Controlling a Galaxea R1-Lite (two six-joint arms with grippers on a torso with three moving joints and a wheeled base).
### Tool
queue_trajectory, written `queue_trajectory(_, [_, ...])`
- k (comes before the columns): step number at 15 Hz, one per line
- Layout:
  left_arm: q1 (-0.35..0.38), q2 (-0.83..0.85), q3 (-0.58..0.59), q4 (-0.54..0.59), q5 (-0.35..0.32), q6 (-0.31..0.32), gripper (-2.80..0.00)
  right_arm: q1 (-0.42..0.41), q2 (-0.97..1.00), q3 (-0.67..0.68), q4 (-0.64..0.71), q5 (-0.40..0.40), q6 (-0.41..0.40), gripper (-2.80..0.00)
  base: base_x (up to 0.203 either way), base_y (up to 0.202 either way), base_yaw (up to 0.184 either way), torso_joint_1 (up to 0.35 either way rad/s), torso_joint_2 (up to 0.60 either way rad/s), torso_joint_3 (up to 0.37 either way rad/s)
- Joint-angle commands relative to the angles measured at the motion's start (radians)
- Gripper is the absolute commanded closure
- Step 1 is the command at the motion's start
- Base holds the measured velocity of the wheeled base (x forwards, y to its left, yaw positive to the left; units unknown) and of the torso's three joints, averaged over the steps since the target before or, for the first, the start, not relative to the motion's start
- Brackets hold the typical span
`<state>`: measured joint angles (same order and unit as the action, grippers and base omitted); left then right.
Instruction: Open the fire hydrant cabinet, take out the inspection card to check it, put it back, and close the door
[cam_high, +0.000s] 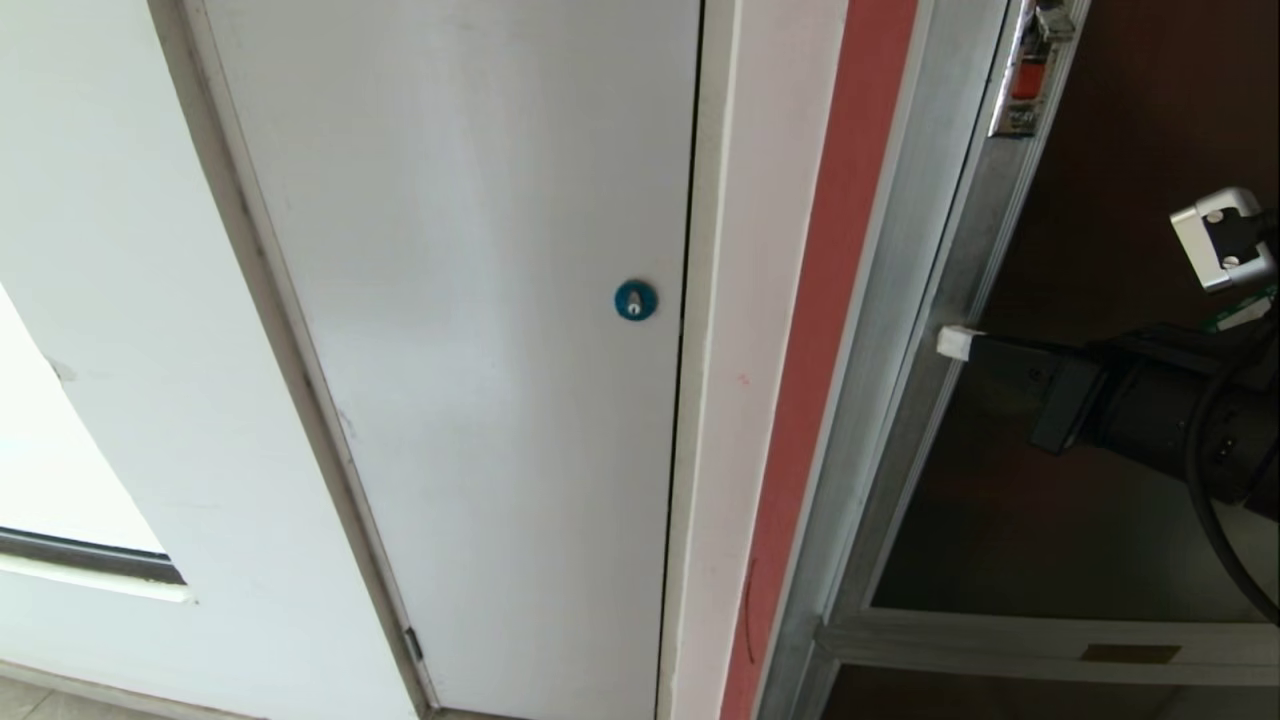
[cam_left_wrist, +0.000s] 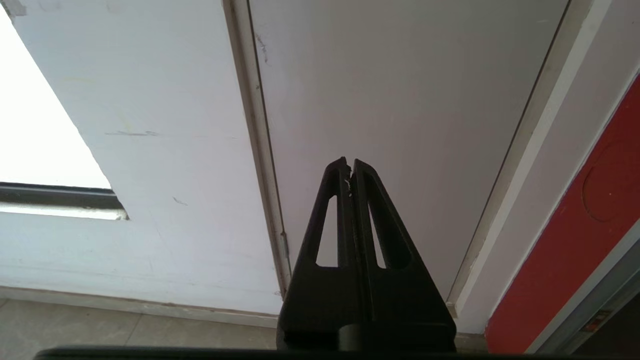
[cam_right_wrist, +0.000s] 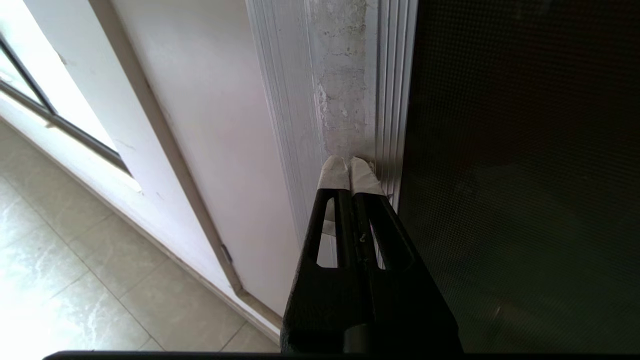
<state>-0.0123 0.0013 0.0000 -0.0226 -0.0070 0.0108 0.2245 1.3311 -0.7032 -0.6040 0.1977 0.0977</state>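
The right end effector (cam_high: 957, 342) is seen reaching in from the right of the head view, its two white-tipped fingers (cam_right_wrist: 334, 172) pressed together with nothing held between them, and their tips are set against the silver aluminium frame of the door (cam_right_wrist: 350, 100), at the edge beside the dark tinted glass panel (cam_right_wrist: 525, 175). The small red latch (cam_high: 1025, 80) is seen higher up on the same frame edge. The fire hydrant cabinet (cam_high: 900, 300) is placed at the right of the scene, bordered by a red strip (cam_high: 830, 330), with the plain white door (cam_high: 460, 330) and its round blue lock (cam_high: 635, 300) to its left. The left end effector (cam_left_wrist: 349, 165) is held closed and empty, pointed at the plain white door, well apart from the cabinet. The inspection card is not visible in any view.
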Motion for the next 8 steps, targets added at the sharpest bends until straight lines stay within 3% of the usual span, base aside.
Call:
queue_trajectory(1, [0.001,0.000,0.014,0.000,0.000,0.000,0.00,0.001,-0.001,-0.006,-0.003,-0.011,0.001,0.00,0.000,0.000,0.000,0.000,0.00,0.000])
queue_trajectory(8, [0.000,0.000,0.014,0.000,-0.001,0.000,0.00,0.025,-0.121,0.020,0.024,-0.020,0.002,0.00,0.000,0.000,0.000,0.000,0.00,0.000])
